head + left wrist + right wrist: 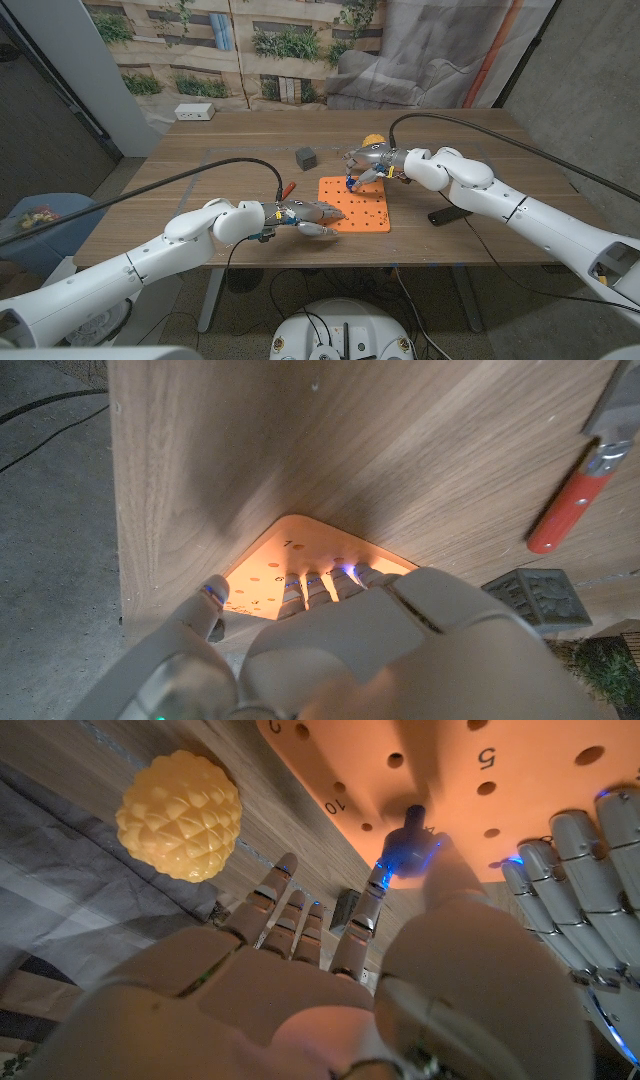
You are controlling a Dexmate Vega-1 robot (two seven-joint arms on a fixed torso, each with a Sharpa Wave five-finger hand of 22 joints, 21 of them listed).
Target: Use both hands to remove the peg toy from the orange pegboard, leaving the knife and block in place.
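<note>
On the wooden counter [230,170] your left hand [305,215] presses its fingers on the near edge of the flat orange pegboard [362,207], holding nothing, I think to keep the board down. Your right hand [368,160] pinches the small dark blue peg toy [405,845], which stands in its hole at the far edge. The red-handled knife [572,510] and grey block [306,157] lie apart, untouched

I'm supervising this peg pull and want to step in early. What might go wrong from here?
The right hand pinches the blue peg only at its fingertips, so it may slip. The left hand presses just one edge of the orange pegboard; the board may lift or slide. The knife lies near that hand.
</note>
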